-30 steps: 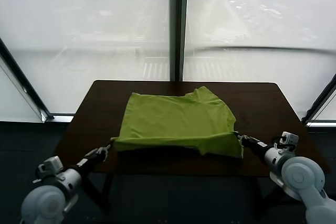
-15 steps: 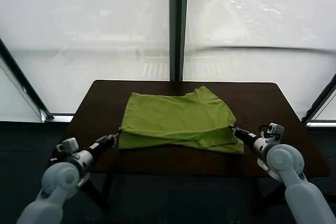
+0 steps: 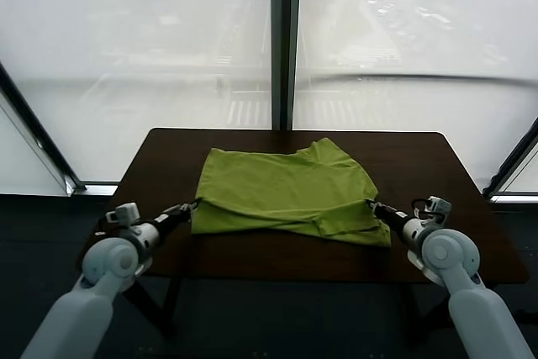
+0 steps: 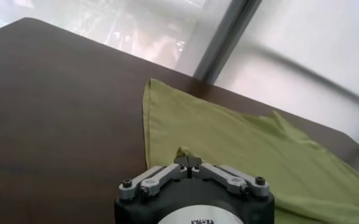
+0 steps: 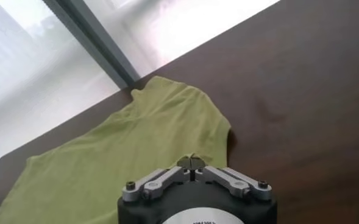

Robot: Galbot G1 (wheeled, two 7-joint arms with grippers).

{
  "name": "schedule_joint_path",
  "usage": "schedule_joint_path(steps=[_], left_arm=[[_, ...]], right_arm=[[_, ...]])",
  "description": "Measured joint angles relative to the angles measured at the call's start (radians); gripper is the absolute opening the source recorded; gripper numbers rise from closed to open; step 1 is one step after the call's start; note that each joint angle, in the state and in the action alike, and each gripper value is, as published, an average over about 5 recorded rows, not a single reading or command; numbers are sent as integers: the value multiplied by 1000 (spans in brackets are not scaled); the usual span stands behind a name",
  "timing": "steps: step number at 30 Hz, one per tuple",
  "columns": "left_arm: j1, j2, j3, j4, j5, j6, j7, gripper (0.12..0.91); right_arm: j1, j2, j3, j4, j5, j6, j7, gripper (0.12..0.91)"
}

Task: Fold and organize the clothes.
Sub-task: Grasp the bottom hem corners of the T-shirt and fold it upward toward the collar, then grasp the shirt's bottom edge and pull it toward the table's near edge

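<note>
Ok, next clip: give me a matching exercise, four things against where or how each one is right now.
Things:
1. T-shirt
2. left gripper
3. right gripper
4. table

States:
A. dark brown, bears the garment
B. shut on the near hem at the shirt's right corner
C. lime green, near edge folded back over itself
D. shut on the near hem at the shirt's left corner

Pairs: 1-C, 2-D, 3-B, 4-A
</note>
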Motion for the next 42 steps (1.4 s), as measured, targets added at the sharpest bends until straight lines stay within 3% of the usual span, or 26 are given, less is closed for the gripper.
schedule_joint_path(steps=[8,11,15,18,19,22,26,28,33,42], left_arm=[[-68,14,35,58,1,-6,4,149],[-88,19,44,74,0,-4,4,149],[-99,19,43,78,-4,-1,1,191],[-92,21,34,66,-8,1,-6,317],[-88,23,30,60,-8,2,-7,392],[-68,29,16,35,-3,4,-9,562],[-19,32,-11,-11,0,13,-20,822],[16,30,-32,-39,0,17,-23,882],[122,15,-87,-116,18,18,-18,906],[237,-29,-130,-166,64,10,-11,907]], right_arm=[[-12,6,11,8,-4,1,-21,158],[-23,-1,20,23,-14,1,-48,278],[-52,-23,31,60,-51,-3,-93,537],[-82,-47,38,98,-77,-10,-119,722],[-94,-58,41,113,-86,-13,-124,775],[-138,-98,54,165,-126,-24,-143,882],[-206,-162,77,228,-177,-24,-181,905],[-237,-191,87,246,-187,-22,-193,907],[-289,-225,93,258,-232,-15,-217,907],[-335,-228,85,262,-295,3,-237,907]])
